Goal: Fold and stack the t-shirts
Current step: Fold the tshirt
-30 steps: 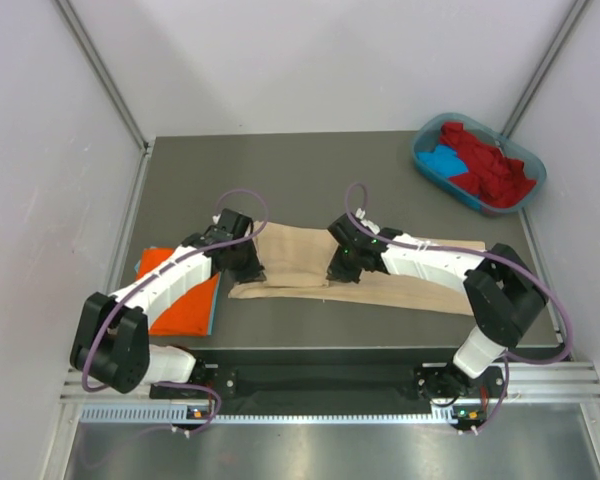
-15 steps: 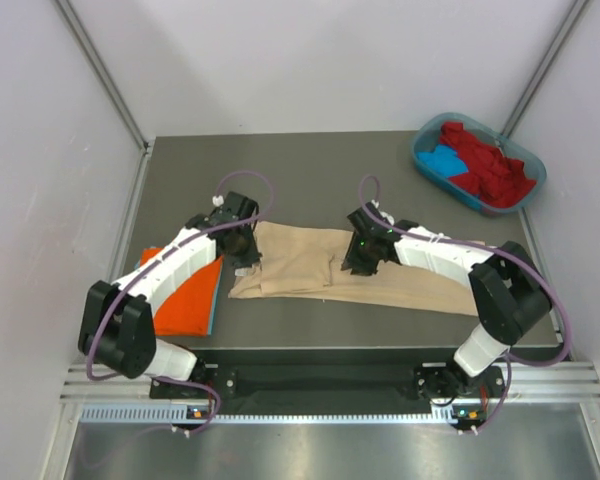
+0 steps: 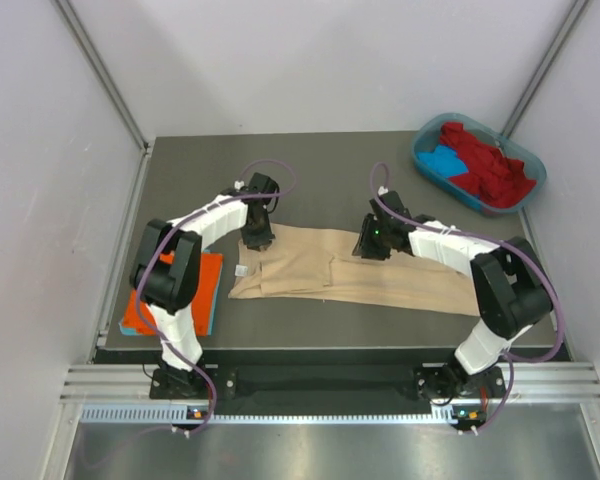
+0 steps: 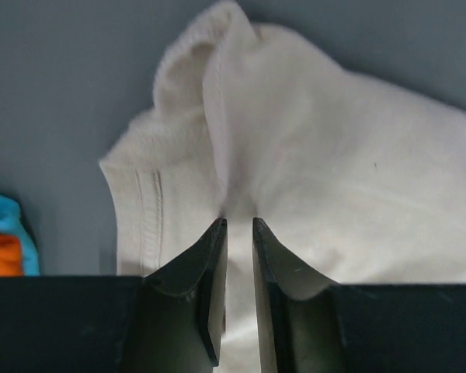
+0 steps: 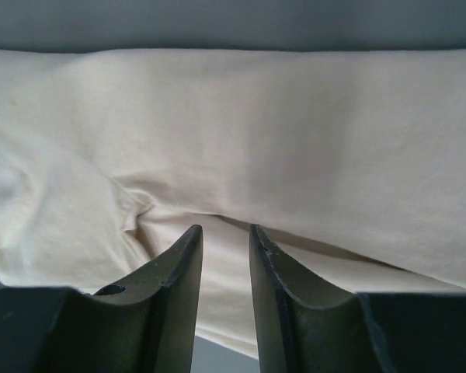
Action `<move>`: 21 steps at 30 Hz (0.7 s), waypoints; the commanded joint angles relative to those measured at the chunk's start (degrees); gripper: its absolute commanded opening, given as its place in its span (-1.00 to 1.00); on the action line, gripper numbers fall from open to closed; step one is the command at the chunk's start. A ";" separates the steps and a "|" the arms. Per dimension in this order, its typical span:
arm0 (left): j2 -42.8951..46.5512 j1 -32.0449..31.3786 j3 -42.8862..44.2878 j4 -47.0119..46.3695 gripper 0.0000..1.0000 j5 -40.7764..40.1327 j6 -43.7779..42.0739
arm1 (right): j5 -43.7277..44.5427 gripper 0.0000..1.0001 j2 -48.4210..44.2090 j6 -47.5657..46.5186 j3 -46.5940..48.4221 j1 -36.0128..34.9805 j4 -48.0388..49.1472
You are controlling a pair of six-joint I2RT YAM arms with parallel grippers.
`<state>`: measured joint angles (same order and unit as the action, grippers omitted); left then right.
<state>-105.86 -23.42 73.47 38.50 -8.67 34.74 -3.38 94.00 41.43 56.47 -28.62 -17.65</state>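
Note:
The beige t-shirt (image 3: pixel 300 272) lies flattened across the middle of the table, its white neck label (image 3: pixel 240 270) at the left end. My left gripper (image 3: pixel 256 240) is at its far left corner, with the jaws nearly closed on a raised ridge of the beige cloth (image 4: pixel 334 155) in the left wrist view (image 4: pixel 239 221). My right gripper (image 3: pixel 368 247) is at the shirt's far edge near its middle, jaws narrow with nothing between them. A folded orange t-shirt (image 3: pixel 208 278) lies on a blue one at the left, partly hidden by my left arm.
A teal oval tub (image 3: pixel 420 150) at the back right corner holds red (image 3: pixel 492 165) and blue (image 3: pixel 442 160) shirts. White walls enclose the table on the left, back and right. The orange and blue stack's corner (image 4: pixel 0 249) shows in the left wrist view.
Both grippers have moved away from the near edge to the beige shirt's far edge. The left arm swung over the orange stack, and the shirt lies flatter.

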 commanded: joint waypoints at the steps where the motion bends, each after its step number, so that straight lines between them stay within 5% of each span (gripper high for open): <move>1: -2.75 1.09 5.62 -2.29 -0.51 -4.51 -1.08 | -0.23 -0.38 0.84 -3.46 -2.41 2.95 4.64; 21: -21.91 5.67 25.31 -3.78 -0.53 -4.96 -4.24 | 0.30 -0.27 -11.81 -6.10 -3.47 6.74 5.17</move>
<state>-123.70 -18.61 95.96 41.32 -12.91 32.67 -4.14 86.59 36.88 50.37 -22.59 -12.40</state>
